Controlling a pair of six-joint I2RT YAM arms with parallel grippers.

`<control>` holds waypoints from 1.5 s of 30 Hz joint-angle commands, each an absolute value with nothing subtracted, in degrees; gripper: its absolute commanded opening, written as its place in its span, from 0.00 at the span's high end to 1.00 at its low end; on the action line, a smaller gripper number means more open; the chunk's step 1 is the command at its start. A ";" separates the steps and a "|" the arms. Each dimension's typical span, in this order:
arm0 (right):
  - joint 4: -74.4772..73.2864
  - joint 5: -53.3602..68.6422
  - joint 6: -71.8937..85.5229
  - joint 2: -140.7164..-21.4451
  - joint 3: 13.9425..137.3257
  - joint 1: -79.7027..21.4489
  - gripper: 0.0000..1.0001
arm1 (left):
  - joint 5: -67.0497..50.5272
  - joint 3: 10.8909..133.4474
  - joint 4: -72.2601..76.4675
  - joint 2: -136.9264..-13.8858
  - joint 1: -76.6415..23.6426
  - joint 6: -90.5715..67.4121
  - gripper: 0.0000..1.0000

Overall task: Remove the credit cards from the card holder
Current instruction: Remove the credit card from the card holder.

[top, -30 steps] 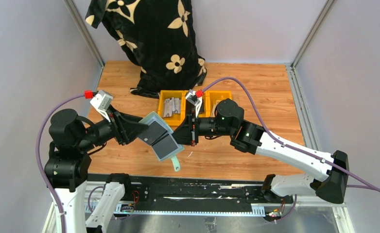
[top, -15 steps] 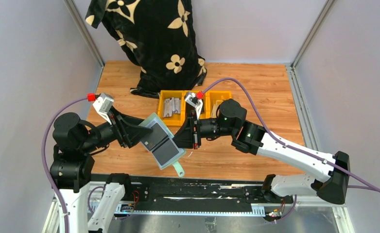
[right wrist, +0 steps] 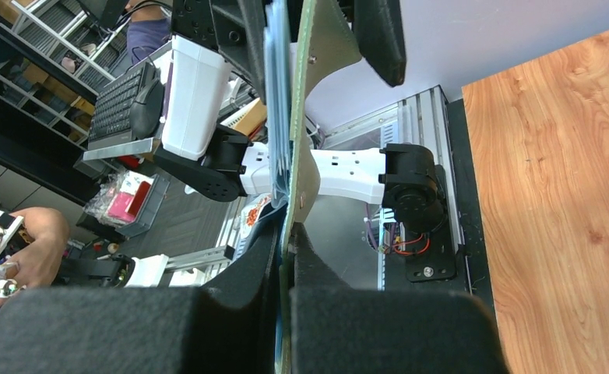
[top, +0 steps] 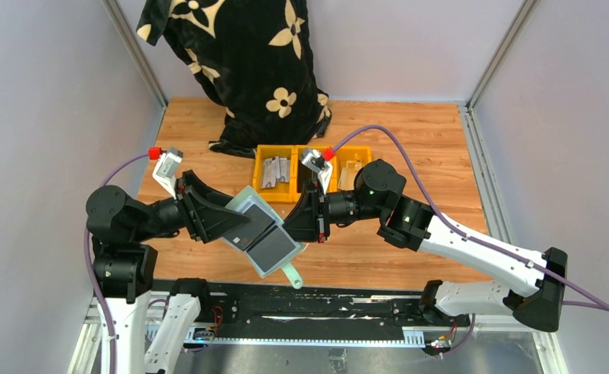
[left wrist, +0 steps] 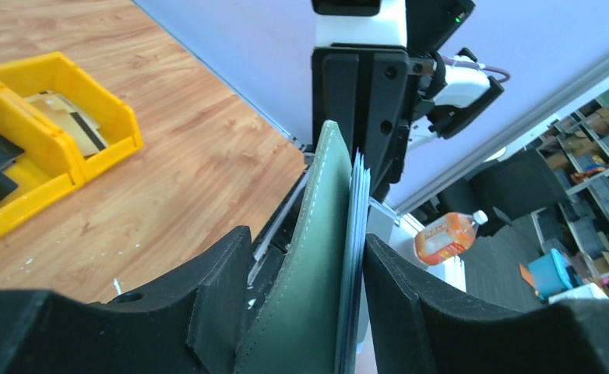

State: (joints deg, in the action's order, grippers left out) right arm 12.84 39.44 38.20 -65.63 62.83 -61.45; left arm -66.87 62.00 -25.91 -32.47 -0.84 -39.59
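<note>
1. Card holder (left wrist: 321,187) hangs in mid-air between the two arms, above the near part of the wooden surface (top: 410,140), unfolded, with its snap tab (top: 290,273) dangling toward the front edge.
2. Dark credit cards (top: 274,248) sit in its pockets; from the left wrist their thin edges show stacked tight against the green cover.
3. Right gripper (right wrist: 286,241) is pinched fully closed on one edge of the card holder and looks to be its only support.
4. Left gripper (left wrist: 305,249) stands about half open, one finger on each side of the holder and cards, gripping nothing as far as the wrist view shows.
5. Yellow bins (top: 274,148) lie well beyond the holder, with cards in them.
6. Risk: a thin pinch on one edge may let the holder swing or slip out if the left arm pulls sideways rather than along the pocket.
7. Risk: closing where it is, the left gripper would probably clamp cover and cards together, so the whole holder moves and no card comes out.
8. Risk: since the cards lie so close, several may slide out at once and drop near the front edge.
</note>
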 commanded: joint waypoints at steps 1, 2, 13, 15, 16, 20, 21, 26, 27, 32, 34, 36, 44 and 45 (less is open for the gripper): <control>16.50 39.02 37.42 -65.34 65.97 -61.89 1.00 | -72.22 61.09 -23.84 -30.37 -0.97 -43.50 0.46; 16.37 39.10 37.38 -65.38 66.08 -61.82 1.00 | -72.43 61.09 -24.04 -30.21 -0.97 -43.44 0.46; 14.00 40.14 36.56 -66.97 68.67 -61.79 1.00 | -72.58 61.48 -28.08 -28.11 -0.92 -37.53 0.49; 13.52 40.93 36.38 -67.37 69.26 -61.78 1.00 | -69.23 62.46 -33.29 -27.95 -0.94 -30.13 0.48; 13.25 41.22 36.30 -67.46 69.52 -61.78 1.00 | -65.85 63.68 -36.54 -27.99 -0.97 -25.79 0.48; 12.75 42.19 35.88 -67.37 69.87 -61.78 1.00 | -55.72 65.95 -40.77 -28.17 -0.97 -18.08 0.47; 12.68 42.46 35.88 -67.29 69.93 -61.79 1.00 | -53.43 66.27 -40.78 -28.13 -0.97 -17.31 0.47; 12.44 43.18 35.37 -67.37 70.25 -61.75 1.00 | -53.24 67.87 -39.89 -28.26 -0.97 -16.40 0.63; 12.40 43.42 35.37 -67.51 70.32 -61.78 1.00 | -56.98 67.93 -39.66 -28.36 -0.97 -17.38 0.64; 12.51 44.18 35.13 -68.07 71.00 -61.76 1.00 | -71.53 67.18 -39.72 -30.01 -0.97 -21.78 0.65; 12.46 44.53 35.06 -68.19 71.30 -61.79 1.00 | -72.80 67.07 -39.68 -29.99 -0.97 -22.62 0.57; 12.11 44.79 34.96 -68.20 71.49 -61.79 1.00 | -72.40 67.24 -39.64 -29.75 -0.97 -22.21 0.46; 11.09 45.48 34.09 -67.46 71.09 -61.96 1.00 | -67.12 68.20 -39.56 -29.16 -0.97 -19.85 0.42; 10.56 45.64 33.69 -67.54 71.26 -61.98 1.00 | -67.67 68.39 -39.57 -29.32 -0.97 -20.24 0.43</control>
